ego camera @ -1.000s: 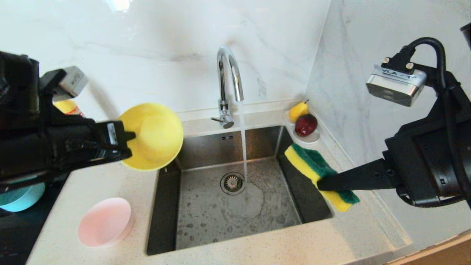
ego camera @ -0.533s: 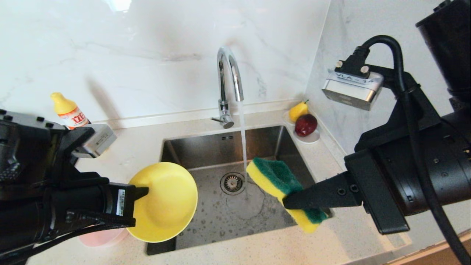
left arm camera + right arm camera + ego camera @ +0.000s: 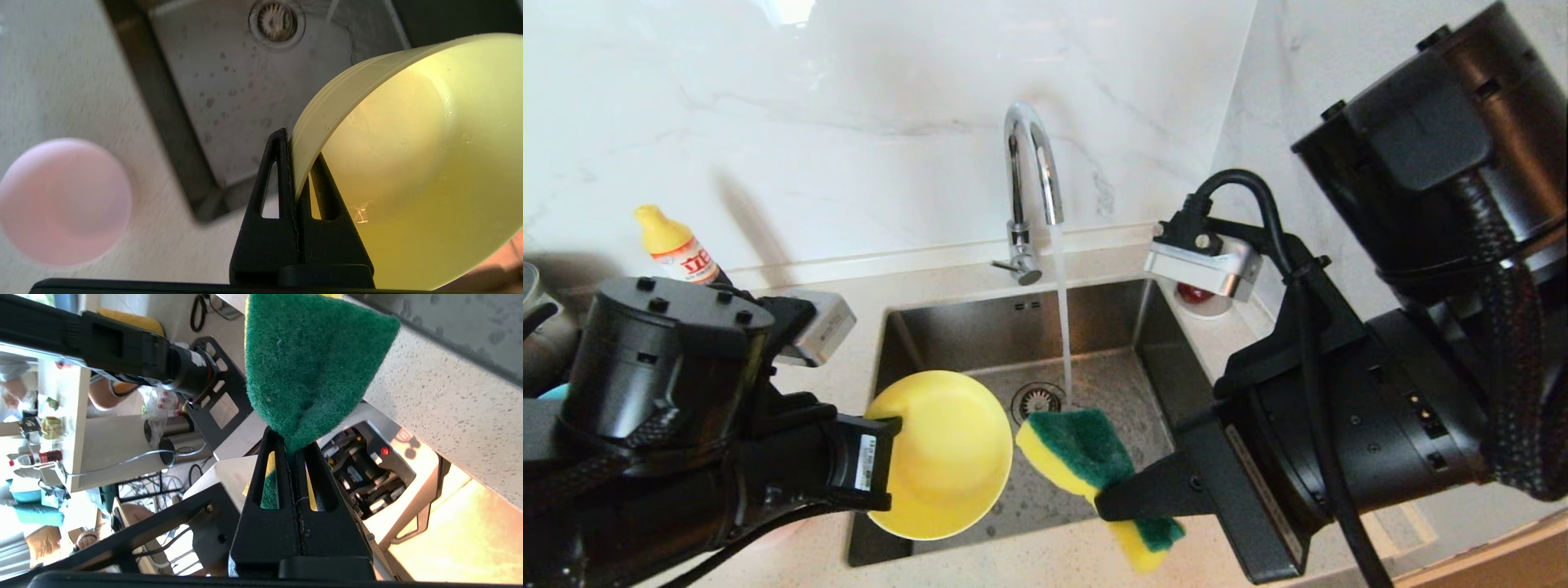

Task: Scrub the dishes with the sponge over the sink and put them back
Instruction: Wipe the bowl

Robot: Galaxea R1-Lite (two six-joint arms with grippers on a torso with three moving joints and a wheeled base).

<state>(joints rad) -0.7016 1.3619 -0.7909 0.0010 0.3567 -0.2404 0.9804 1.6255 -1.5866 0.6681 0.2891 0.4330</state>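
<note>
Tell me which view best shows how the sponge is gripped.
The right wrist view: the right end effector pinches the sponge so its green face folds. The head view shows the sponge from the side, near the yellow bowl. The left wrist view omits it.

The pink bowl (image 3: 61, 202) beside the sink (image 3: 931, 327) shows only as a blur in the left wrist view, and in the head view the left arm covers it. The saucer with fruit (image 3: 1205, 300) at the sink's far right corner is mostly hidden behind the right arm's camera. A sliver of the teal bowl (image 3: 551, 392) peeks out left of the sink. The yellow bowl (image 3: 408, 171) is cut off by the frame edge in the left wrist view.
</note>
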